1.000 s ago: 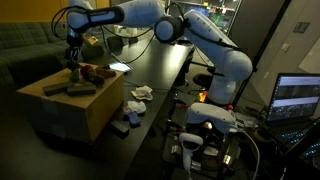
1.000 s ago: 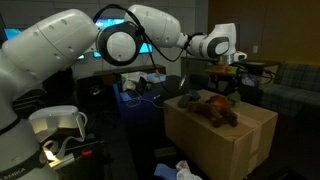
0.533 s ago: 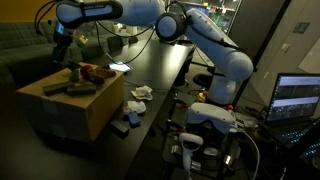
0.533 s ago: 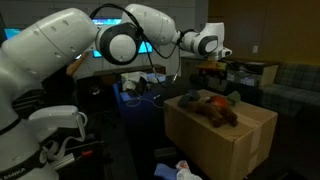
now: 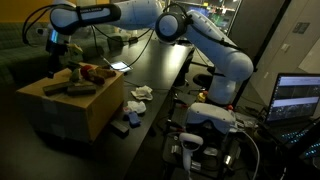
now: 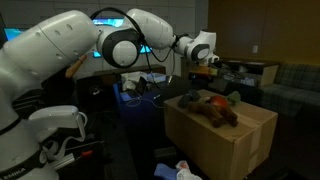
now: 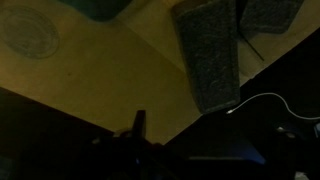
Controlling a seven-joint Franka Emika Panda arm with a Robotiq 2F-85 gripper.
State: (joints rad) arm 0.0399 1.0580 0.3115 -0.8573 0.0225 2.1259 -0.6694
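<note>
Gripper has moved sideways over the cardboard box and swung out beyond its corner; a second ago it stood over the box top. Two grey blocks lie flat on top, beside the plush toys, apart from the fingers.

In an exterior view the hand hangs above and behind the box, clear of the toys.

Wrist view: dim. Box top fills the upper frame, grey blocks resting on it near the edge. Jaws stand wide apart with nothing between them. Contact with the box-top things looks still to come.
</note>
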